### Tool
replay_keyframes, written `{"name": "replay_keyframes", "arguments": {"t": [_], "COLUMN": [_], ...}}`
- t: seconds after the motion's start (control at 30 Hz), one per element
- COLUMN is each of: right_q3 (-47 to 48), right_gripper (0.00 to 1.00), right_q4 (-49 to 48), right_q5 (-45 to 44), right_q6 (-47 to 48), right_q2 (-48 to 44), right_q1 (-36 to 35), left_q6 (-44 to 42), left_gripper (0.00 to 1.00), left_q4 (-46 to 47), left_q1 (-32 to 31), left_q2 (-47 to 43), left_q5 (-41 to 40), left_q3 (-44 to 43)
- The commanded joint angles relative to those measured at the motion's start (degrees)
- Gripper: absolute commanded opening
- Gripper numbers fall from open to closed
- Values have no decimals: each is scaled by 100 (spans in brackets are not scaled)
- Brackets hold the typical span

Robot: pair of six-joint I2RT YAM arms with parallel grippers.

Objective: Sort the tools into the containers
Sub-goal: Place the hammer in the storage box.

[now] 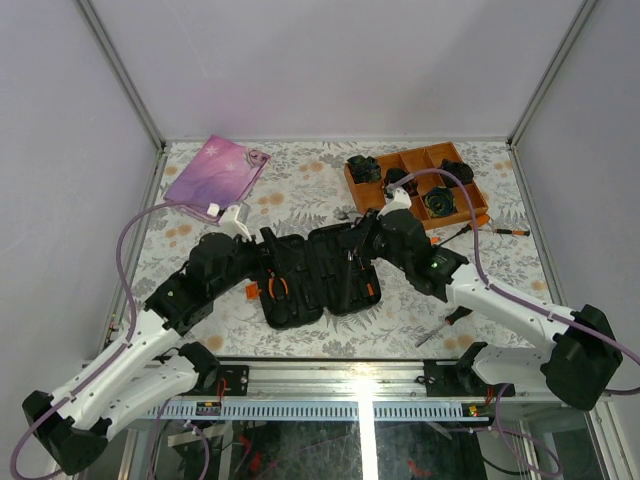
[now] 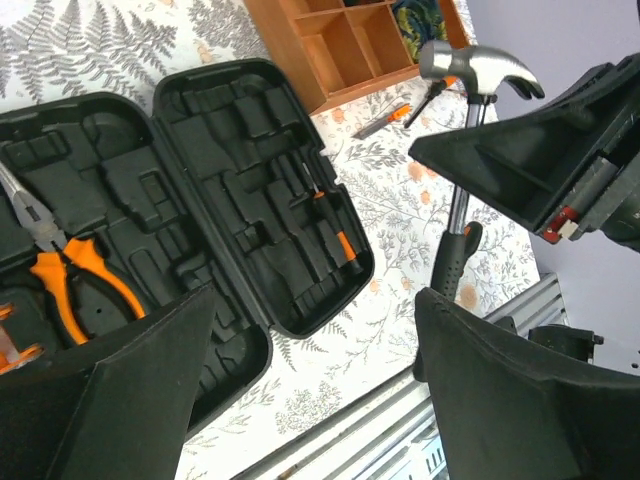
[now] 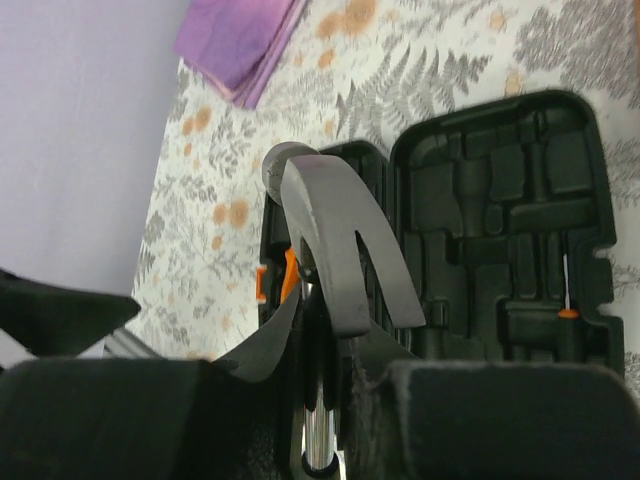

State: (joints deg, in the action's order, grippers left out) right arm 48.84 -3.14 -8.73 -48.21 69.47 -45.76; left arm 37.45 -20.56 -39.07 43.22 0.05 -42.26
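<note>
The step in hand is seating the claw hammer [image 3: 335, 235] in the open tool case [image 2: 230, 110]. The right gripper [image 3: 320, 400] is clenched on the shaft below the head and holds the hammer upright above the right half of the case, claw pointing toward 5 o'clock in its wrist view. The left gripper [image 2: 315, 395] hangs over the left half with its fingers spread wide and nothing between them.

By my reading, the next move calls for bringing the hammer and the open left gripper together so the left can take the handle. Which recess fits, I cannot tell.

The case lies open at the table's centre, both halves flat, with black moulded slots. Orange-handled pliers [image 2: 105, 278] sit in the left half and slim drivers [image 2: 340, 240] in the right. Loose screwdrivers lie on the table at 3 o'clock [image 1: 495, 231] and 5 o'clock [image 1: 440, 328] from the case. An orange divided tray [image 2: 345, 45] is at 1 o'clock and a purple pouch [image 1: 215, 170] at 10 o'clock
</note>
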Motion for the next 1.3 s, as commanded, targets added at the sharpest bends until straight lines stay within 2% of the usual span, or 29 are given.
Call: {"name": "replay_keyframes", "arguments": {"t": [0.0,0.27,0.53,0.77,1.0,1.27], "right_q3": [-266,-806,-903,-545,-234,92], "right_gripper": [0,0,0,0,0,0], "right_q4": [-826,-3183,-4983,-5540,-5434,-5417], "right_q5": [1192,2601,3003,3121,2851,2661], "right_q6": [-210,-839,-1879,-2297,-2234,-2184], "right_q2": [-139,77,675,1198,1367,1623], "right_q1": [273,366,366,344,141,-61], "left_q6": [46,49,211,431,542,653], "left_gripper": [79,78,74,69,67,48], "left_q4": [280,962,1506,2032,2380,2701], "left_q1": [386,429,424,416,413,409], "left_q2": [-130,-402,-406,-217,-33,101], "left_q5": [904,1745,2237,2598,2730,2951], "left_q3": [284,697,822,958,1126,1150]}}
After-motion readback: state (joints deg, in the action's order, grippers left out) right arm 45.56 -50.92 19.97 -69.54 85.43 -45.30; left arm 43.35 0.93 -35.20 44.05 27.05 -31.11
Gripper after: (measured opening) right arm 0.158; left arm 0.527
